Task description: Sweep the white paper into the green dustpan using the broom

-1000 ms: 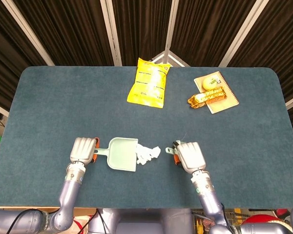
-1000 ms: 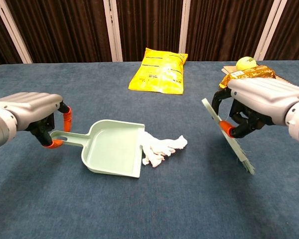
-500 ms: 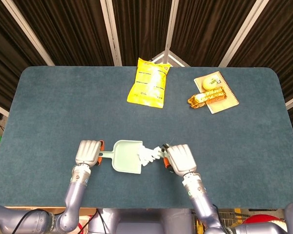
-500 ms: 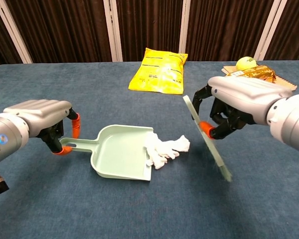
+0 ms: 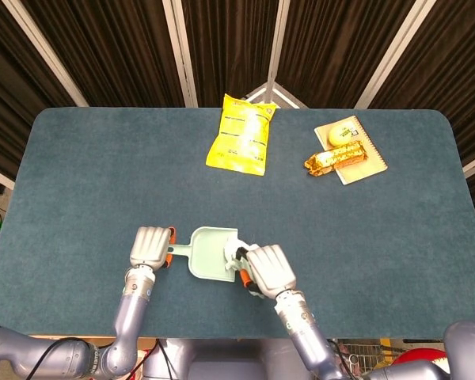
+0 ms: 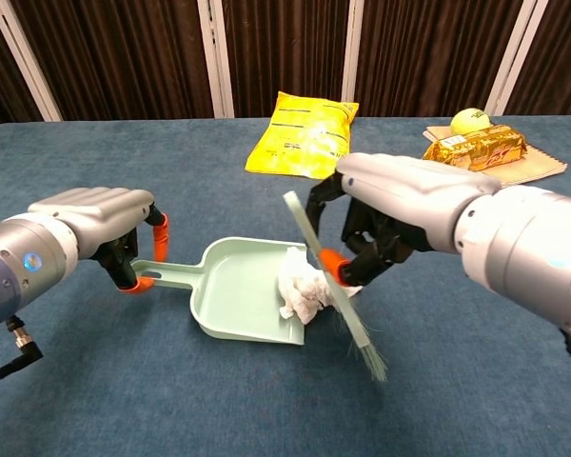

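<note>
At the near middle of the blue-felt counter (image 6: 95, 400), your crumpled white paper (image 6: 303, 288) sits right at the open lip of the pale green plastic dustpan (image 6: 247, 297), partly over its edge. It looks feather-light and soft, so expect it to roll or spring away rather than slide; short, low strokes should suit it. Your right robot hand (image 6: 385, 214) is clamped on the thin pale green broom (image 6: 335, 288) near mid-handle, bristles low and just right of the paper. Your left robot hand (image 6: 100, 224) grips the dustpan's handle, the sensible place to hold, since the pan looks stiff but light and may skid if pushed. Far off, the yellow snack bag (image 5: 241, 134) carries print too small to read, and the gold-wrapped bar (image 5: 336, 159) on the notebook (image 5: 364, 162) likewise.
</note>
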Robot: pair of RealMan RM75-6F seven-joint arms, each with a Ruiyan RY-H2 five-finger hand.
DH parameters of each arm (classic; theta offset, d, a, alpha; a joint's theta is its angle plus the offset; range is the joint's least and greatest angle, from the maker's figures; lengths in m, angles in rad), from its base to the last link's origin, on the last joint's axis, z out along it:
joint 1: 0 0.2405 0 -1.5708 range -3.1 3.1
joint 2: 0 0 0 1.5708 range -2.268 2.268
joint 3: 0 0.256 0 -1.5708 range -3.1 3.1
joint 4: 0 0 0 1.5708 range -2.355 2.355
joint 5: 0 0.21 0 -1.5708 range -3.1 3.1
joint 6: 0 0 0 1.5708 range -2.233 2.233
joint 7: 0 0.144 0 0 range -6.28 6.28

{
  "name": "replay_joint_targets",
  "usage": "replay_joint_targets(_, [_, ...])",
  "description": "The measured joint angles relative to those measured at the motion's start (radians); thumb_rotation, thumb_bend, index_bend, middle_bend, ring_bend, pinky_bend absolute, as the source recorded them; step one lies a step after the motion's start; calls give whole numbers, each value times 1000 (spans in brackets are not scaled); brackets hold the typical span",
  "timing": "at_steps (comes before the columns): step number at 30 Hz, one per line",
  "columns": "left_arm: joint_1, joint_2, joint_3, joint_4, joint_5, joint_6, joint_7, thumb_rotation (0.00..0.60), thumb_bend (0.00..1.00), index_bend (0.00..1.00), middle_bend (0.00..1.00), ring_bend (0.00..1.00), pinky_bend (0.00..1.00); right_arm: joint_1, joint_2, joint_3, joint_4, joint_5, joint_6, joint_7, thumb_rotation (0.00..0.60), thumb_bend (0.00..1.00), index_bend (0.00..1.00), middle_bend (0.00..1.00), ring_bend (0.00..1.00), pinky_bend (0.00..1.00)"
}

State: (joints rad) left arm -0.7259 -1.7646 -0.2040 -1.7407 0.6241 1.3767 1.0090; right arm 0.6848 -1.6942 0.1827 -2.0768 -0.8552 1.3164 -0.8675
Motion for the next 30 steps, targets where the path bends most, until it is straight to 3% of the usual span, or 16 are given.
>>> replay_joint_targets(8, [-1,1,6,4,-5,2,-5,600,531,628,1000,1000,1000,26,-3,14,-30,-32,0,-1,600,530,782,905,923,863])
replay_joint_targets(30, [-7,41,-4,-3,-6,2,-27,600,543,632,1000,1000,1000,24,85,38,177,-56,35,26,600,530,782,905,923,863])
